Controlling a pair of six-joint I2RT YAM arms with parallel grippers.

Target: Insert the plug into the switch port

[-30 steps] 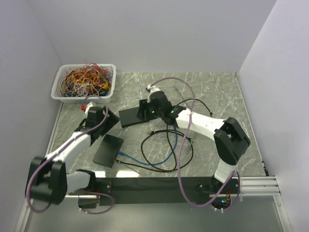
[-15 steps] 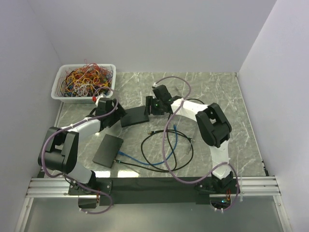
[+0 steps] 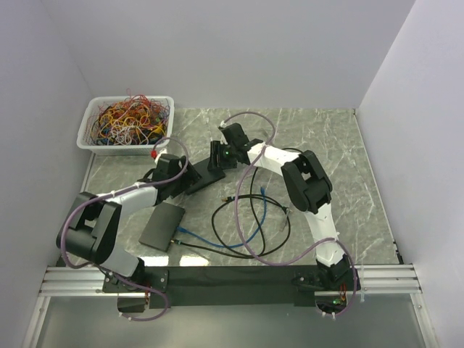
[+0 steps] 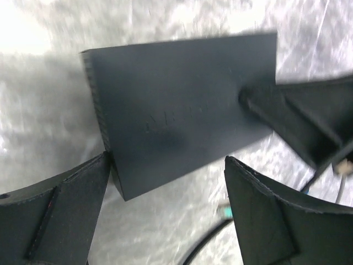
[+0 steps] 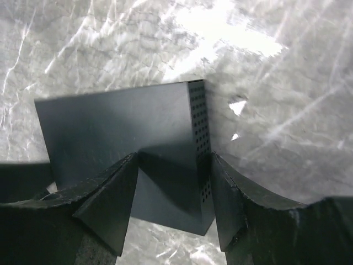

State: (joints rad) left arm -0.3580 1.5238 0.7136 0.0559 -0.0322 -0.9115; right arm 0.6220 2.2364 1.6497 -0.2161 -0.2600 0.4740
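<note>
The right gripper (image 5: 174,160) straddles one end of the flat black rectangular network switch (image 5: 116,127) with its fingers half spread. Whether they pinch it cannot be told. The left gripper (image 4: 165,165) is spread wide around the switch's opposite corner. The black cable's small plug (image 3: 228,197) lies on the grey marble table (image 3: 326,145), near the switch.
</note>
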